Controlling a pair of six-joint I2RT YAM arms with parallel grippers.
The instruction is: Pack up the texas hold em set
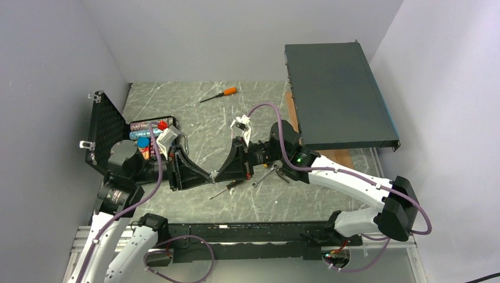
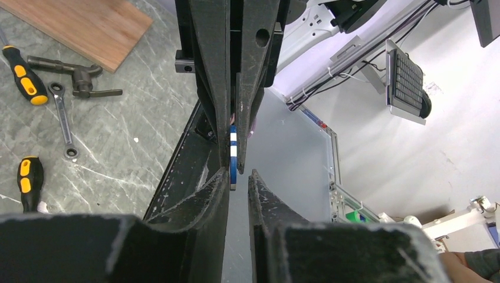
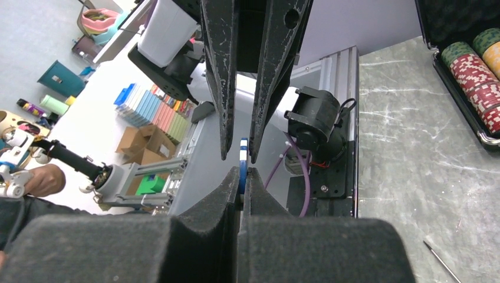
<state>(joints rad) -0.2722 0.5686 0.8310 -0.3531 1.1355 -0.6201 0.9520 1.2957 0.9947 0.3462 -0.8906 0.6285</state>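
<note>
The small black case (image 1: 109,127) lies open at the left, foam lid up, with rows of chips (image 1: 147,127) inside; its corner and chips (image 3: 479,65) show in the right wrist view. My two grippers meet tip to tip above the table's middle. My right gripper (image 3: 242,172) (image 1: 218,174) is shut on a blue and white chip (image 3: 242,160), held on edge. My left gripper (image 2: 239,174) (image 1: 206,177) is open, its jaws a narrow gap apart around the same chip (image 2: 233,154), which lies against one finger.
A large dark rack box (image 1: 336,94) rests on a wooden board (image 1: 333,156) at the right. An orange-handled screwdriver (image 1: 219,94) lies at the back. Yellow-handled screwdrivers (image 2: 23,73), a wrench (image 2: 62,118) and a clamp handle (image 2: 79,76) lie under the right arm.
</note>
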